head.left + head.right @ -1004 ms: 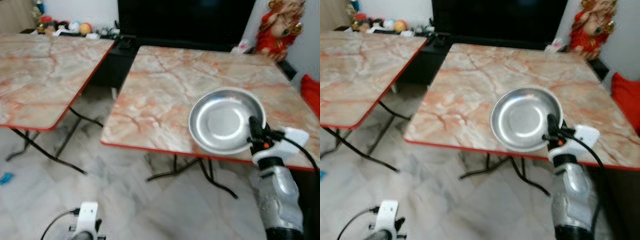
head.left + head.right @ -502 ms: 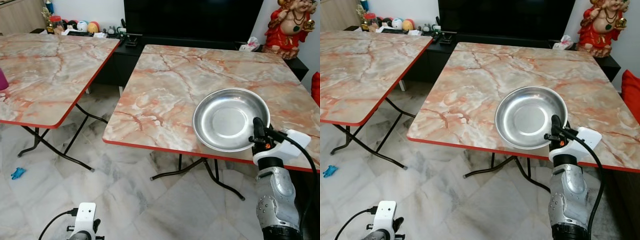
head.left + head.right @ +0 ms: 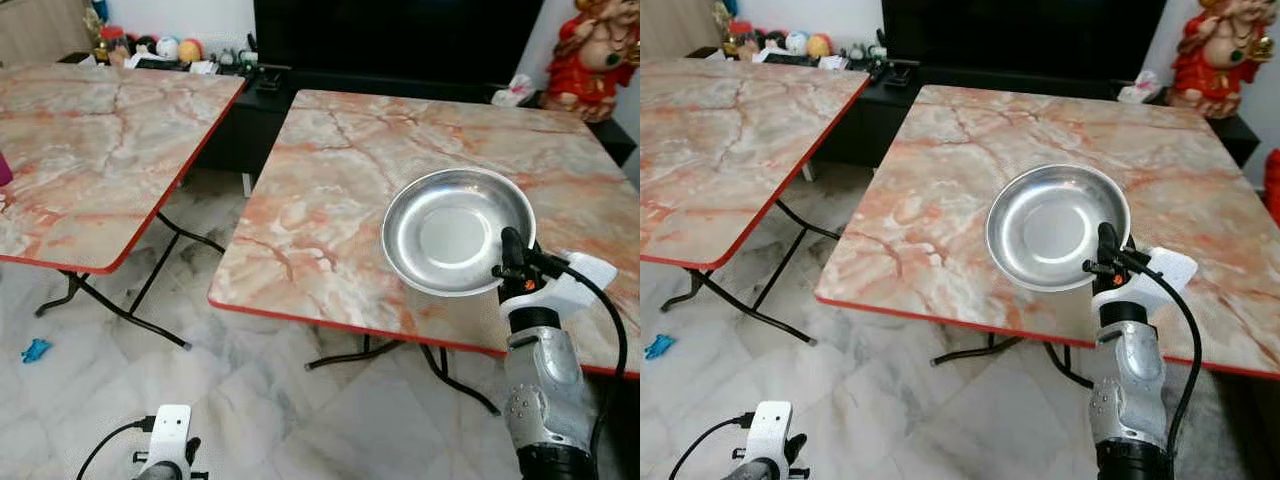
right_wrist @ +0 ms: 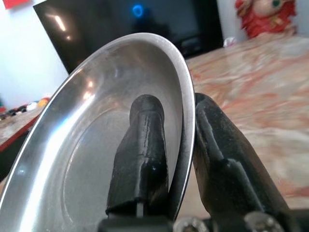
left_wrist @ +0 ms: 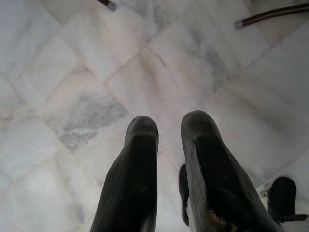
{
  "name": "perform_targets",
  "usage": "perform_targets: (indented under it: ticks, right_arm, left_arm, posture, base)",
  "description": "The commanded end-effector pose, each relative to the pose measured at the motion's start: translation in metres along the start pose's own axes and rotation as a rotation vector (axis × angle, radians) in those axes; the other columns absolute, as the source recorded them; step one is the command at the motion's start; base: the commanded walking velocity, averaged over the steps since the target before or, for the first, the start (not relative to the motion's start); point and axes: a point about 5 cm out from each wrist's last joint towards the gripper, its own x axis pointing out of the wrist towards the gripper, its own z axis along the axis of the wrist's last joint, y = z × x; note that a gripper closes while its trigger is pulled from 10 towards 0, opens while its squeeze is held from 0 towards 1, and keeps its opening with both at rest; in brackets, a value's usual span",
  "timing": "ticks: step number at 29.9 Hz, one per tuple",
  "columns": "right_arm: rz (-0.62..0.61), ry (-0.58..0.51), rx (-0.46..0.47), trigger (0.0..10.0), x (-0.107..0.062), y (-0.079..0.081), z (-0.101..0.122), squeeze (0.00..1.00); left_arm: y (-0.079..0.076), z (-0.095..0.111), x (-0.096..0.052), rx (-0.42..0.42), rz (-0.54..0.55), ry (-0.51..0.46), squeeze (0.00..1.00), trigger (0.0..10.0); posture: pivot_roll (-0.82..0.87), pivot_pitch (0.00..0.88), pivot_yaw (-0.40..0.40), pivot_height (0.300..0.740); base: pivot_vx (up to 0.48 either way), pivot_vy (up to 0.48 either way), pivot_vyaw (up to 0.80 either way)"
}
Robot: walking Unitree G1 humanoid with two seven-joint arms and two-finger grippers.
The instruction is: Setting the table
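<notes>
Now the right tool [image 4: 176, 145] pinches the rim of a round, shiny, shallow steel plate [image 3: 450, 232].

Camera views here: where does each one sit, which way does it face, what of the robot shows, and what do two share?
Left eye view: head, forward and down at the marble table; right gripper clamps the steel plate.
Right eye view: same scene.
Left wrist view: along the left gripper, down at the floor.
Right wrist view: along fingers pinching the plate's rim.
Shared: eye and right wrist views show plate and table.
</notes>
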Motion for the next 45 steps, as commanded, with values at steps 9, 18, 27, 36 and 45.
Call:
perform_targets:
  ticks: [9,18,27,36,45]
  right_arm:
    - [-0.017,-0.023,-0.013,10.0,0.001,-0.005,0.005,0.00]
    - [-0.026,-0.016,-0.014,10.0,0.001,-0.008,0.003,0.00]
    - [-0.109,0.035,-0.058,10.0,-0.002,-0.036,-0.001,0.00]
    - [-0.179,0.156,-0.087,10.0,-0.012,-0.074,-0.005,0.00]
    - [-0.122,0.293,0.047,10.0,-0.034,-0.089,-0.022,0.00]
  left_arm:
    - [-0.005,0.000,0.001,-0.021,-0.020,0.007,0.00,10.0]
    - [-0.007,-0.004,0.000,-0.021,-0.043,0.024,0.00,10.0]
    - [-0.006,-0.006,-0.001,-0.024,-0.045,0.036,0.00,10.0]
    - [-0.007,-0.009,-0.001,-0.025,-0.049,0.050,0.00,10.0]
    - [-0.005,-0.010,-0.002,-0.026,-0.055,0.057,0.00,10.0]
  posture:
    - [0.10,0.000,-0.035,0.740]
    - [0.10,0.000,-0.033,0.740]
    - [0.10,0.000,-0.032,0.740]
    - [0.09,0.000,-0.027,0.740]
    - [0.09,0.000,-0.024,0.740]
  base:
    - [0.315,0.000,0.00]
    - [0.000,0.000,0.00]
    - [0.000,0.000,0.00]
    - [0.000,0.000,0.00]
    - [0.000,0.000,0.00]
